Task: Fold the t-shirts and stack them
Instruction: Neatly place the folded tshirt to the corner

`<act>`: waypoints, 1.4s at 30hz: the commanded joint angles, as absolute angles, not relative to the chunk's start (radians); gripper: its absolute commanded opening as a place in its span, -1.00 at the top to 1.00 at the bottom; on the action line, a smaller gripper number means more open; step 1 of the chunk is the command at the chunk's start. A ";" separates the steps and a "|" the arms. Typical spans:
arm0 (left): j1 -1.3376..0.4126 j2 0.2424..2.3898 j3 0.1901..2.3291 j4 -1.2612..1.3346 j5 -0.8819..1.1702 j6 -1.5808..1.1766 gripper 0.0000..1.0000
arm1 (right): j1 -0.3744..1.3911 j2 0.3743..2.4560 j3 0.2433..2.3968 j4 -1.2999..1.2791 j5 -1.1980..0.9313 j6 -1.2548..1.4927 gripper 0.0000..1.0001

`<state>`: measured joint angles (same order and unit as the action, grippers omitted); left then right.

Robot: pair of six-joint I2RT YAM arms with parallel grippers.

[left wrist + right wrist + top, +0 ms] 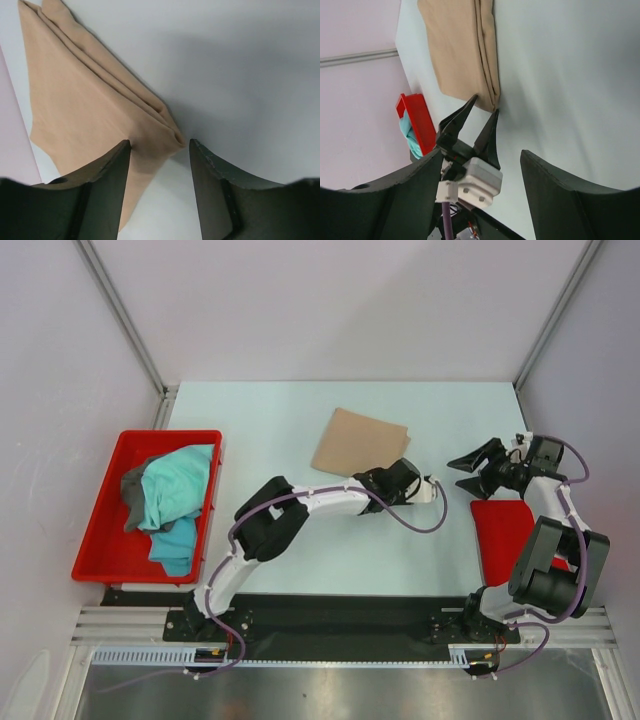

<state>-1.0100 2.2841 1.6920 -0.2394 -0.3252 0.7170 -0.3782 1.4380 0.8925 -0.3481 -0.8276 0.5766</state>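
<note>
- Left arm (300,502): elbow bent near its base, forearm stretched right across the middle.
- Left gripper (160,145): low, jaws parted, a clear gap between them.
- Right arm (560,560): folded back close above its base, wrist turned left.
- Right gripper (455,472): jaws spread wide, pointing at the left gripper, not touching it.

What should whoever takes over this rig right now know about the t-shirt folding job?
Left gripper: open, fingers straddling the near-right corner of the tan t-shirt, not visibly clamped.
Right gripper: open and empty, over the table just beyond the folded red t-shirt.
Things: tan t-shirt lies folded mid-table; teal t-shirt and dark grey t-shirt lie crumpled in the red tray at the left.
Done: tan shirt folded.
Left: fold the teal and grey ones, then stack all three on the red one.
</note>
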 commanded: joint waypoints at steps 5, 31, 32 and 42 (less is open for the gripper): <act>-0.969 2.384 1.782 -0.354 -0.287 0.719 0.36 | -0.380 1.404 0.881 -0.351 -0.851 0.591 -0.42; -0.894 2.102 1.661 -0.285 -0.118 0.583 0.99 | -0.155 1.782 1.032 -0.043 -0.788 0.801 -0.72; -0.891 2.095 1.661 -0.285 -0.112 0.578 0.99 | -0.143 1.814 1.048 -0.028 -0.792 0.814 -0.74; -0.876 2.071 1.666 -0.304 -0.089 0.571 0.99 | -0.018 1.939 1.074 0.143 -0.729 0.933 -0.94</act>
